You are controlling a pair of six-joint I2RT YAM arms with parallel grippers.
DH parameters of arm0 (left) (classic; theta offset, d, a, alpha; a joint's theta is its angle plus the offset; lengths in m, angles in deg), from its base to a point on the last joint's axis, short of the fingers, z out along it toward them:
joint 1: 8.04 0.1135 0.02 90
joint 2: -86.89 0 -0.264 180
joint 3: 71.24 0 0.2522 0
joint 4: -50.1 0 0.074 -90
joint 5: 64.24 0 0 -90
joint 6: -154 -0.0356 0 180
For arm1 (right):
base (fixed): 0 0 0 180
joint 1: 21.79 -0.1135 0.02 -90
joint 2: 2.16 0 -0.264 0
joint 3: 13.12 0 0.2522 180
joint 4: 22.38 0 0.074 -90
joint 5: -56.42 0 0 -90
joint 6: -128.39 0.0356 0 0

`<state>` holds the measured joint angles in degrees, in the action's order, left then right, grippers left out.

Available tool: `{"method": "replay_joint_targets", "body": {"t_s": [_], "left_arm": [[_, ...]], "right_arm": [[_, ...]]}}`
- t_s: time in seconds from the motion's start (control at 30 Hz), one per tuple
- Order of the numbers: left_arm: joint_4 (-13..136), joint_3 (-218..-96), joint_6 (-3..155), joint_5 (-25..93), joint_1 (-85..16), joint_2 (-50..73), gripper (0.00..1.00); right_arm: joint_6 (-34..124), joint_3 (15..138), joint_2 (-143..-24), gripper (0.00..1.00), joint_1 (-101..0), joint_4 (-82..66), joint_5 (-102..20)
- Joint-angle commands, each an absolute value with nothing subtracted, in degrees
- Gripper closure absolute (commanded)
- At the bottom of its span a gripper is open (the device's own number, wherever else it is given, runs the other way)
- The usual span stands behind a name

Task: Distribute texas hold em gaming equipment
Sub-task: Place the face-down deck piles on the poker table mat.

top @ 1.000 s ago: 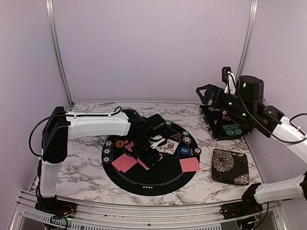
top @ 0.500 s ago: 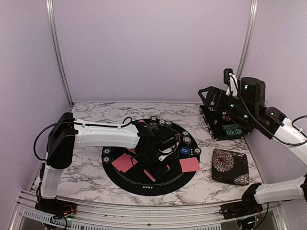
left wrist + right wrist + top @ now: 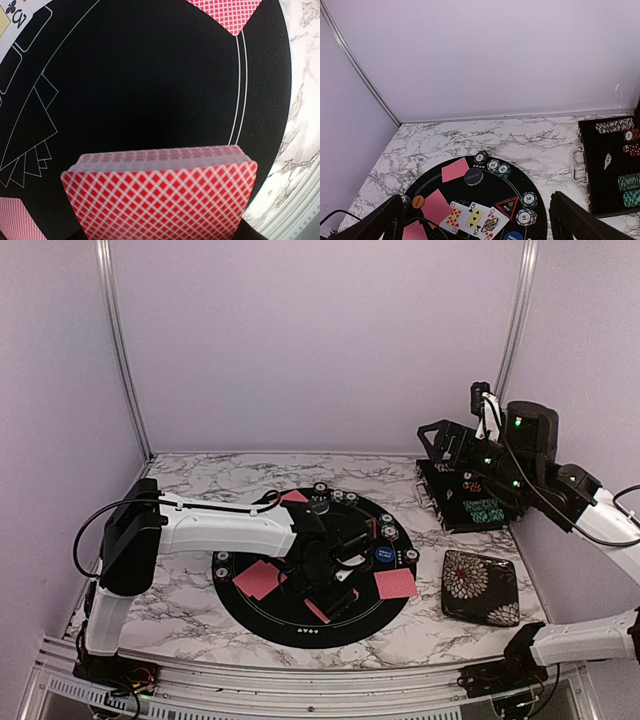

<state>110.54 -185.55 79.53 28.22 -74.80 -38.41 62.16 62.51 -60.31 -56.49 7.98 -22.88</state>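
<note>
Left arm: stretched low across the round mat [image 3: 270, 618]. The left gripper [image 3: 330, 587] hangs over the mat's near half, clamped on a deck of pink-red-backed cards [image 3: 160, 200] just above the mat.

Right arm: raised over the open chip case [image 3: 470, 502] at the table's [image 3: 180, 600] far right corner. The right gripper [image 3: 437, 440] has its jaws wide apart.

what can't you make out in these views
Left wrist view: the red lattice-backed deck of playing cards fills the foreground, hiding the left end effector holding it.
Top view: the white left arm covers most of the three face-up cards on the round black mat.
Right wrist view: the bottom edge cuts off the blue round button.
Top view: the open black case has contents too small to read.
</note>
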Motion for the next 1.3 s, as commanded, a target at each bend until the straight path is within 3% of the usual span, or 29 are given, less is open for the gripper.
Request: {"method": "replay_joint_targets", "body": {"t_s": [0.0,1.27], "left_arm": [[109.83,-186.67,80.02,27.68,-75.18,-40.17,0.43],[112.29,-191.87,81.39,23.65,-77.03,-47.85,0.33]], "right_arm": [[61.99,63.22,-59.69,0.02,-56.06,8.04,-22.43],[63.53,59.09,-56.33,0.02,-56.04,6.02,-22.1]]}}
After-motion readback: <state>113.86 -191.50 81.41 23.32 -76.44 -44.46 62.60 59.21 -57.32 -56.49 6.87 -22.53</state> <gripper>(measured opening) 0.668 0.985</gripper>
